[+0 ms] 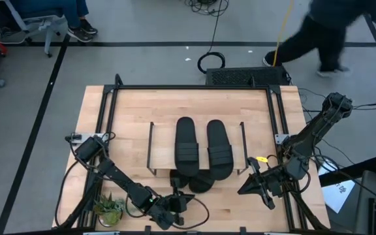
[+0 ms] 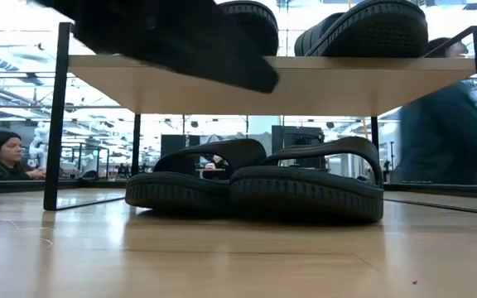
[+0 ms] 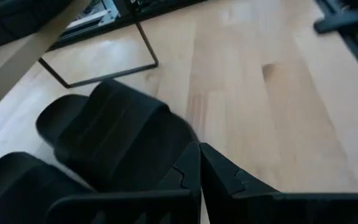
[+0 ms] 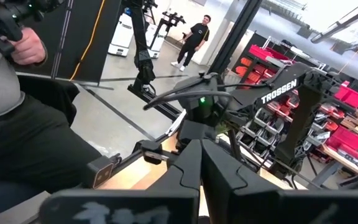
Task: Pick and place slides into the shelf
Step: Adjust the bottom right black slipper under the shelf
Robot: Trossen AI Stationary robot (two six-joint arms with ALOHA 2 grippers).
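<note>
Four slides (image 1: 187, 148) on shelf (image 1: 164, 130): two on top, two beneath | left gripper (image 1: 178, 202) closed, empty, near front | right gripper (image 1: 256, 185) closed, empty | placing looks done; next: retract arms.

A robotics lab: red parts bins (image 4: 272, 68) on racks, other robot rigs (image 4: 143, 43), floor cables (image 1: 212, 62), seated people.

White "TROSSEN" lettering on black arm link (image 4: 291, 118), right wrist view, no other legible txt
</note>
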